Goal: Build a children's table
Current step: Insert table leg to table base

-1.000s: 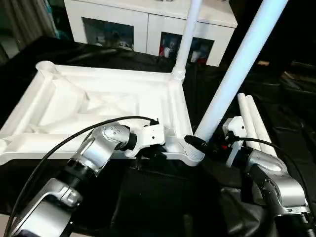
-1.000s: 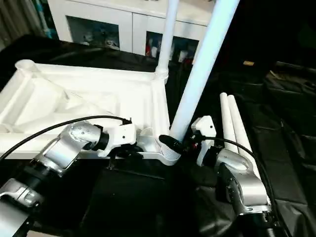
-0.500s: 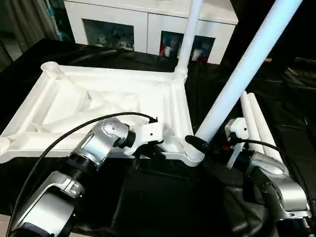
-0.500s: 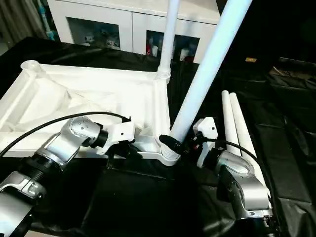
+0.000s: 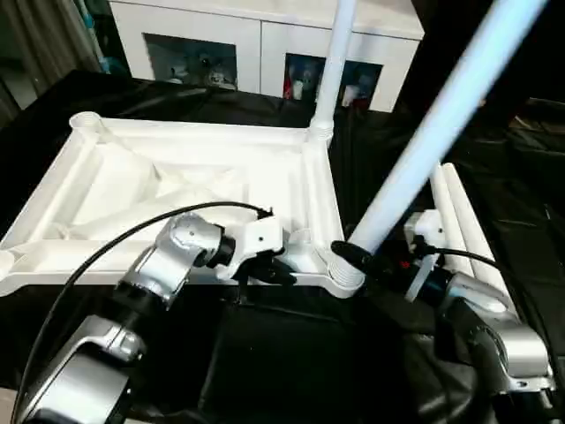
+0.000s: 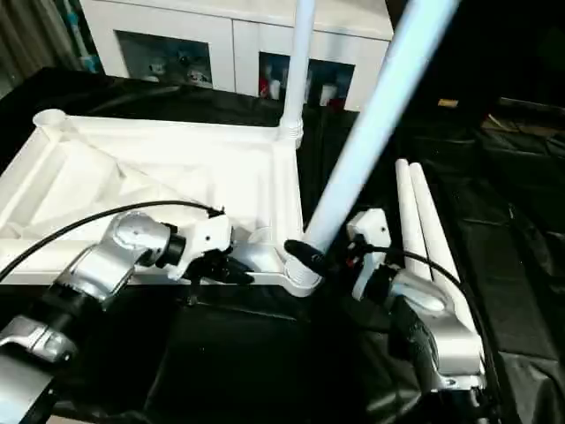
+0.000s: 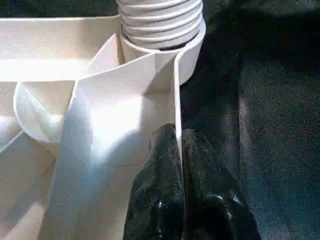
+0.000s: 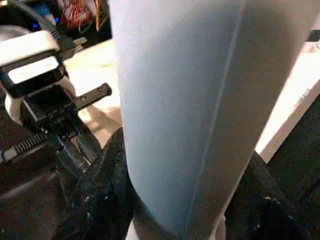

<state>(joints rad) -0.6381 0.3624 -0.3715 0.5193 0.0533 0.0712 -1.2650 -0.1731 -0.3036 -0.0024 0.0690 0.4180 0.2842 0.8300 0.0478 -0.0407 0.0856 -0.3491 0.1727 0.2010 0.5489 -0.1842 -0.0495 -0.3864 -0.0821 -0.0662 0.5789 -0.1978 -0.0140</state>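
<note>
Table top: the children's table top (image 5: 177,177) lies underside up on the black-sheeted work table (image 5: 282,353), ribs and corner sockets facing upward.
Done so far: one leg stands upright in the far right socket (image 5: 320,132); a second, pale-blue leg (image 5: 424,150) sits in the near right socket (image 5: 346,269), leaning to the right rather than standing straight.
Left to do: two spare legs (image 5: 459,221) lie side by side on the sheet, just right of the table top; the far left socket (image 5: 86,119) is empty, and the near left corner looks empty too. The leaning leg probably needs straightening and seating, as I judge it.
Left gripper: the left gripper (image 7: 178,145) is clenched on the thin near rim wall of the table top, one finger on each side, just left of the near right socket.
Right gripper: the right gripper (image 6: 305,254) grasps the pale-blue leg at its base, fingers wrapped around the tube.
Hard to make out: both standing legs run off the top edge; how deep the leaning leg sits in its socket cannot be told; the near left corner is cut off.
</note>
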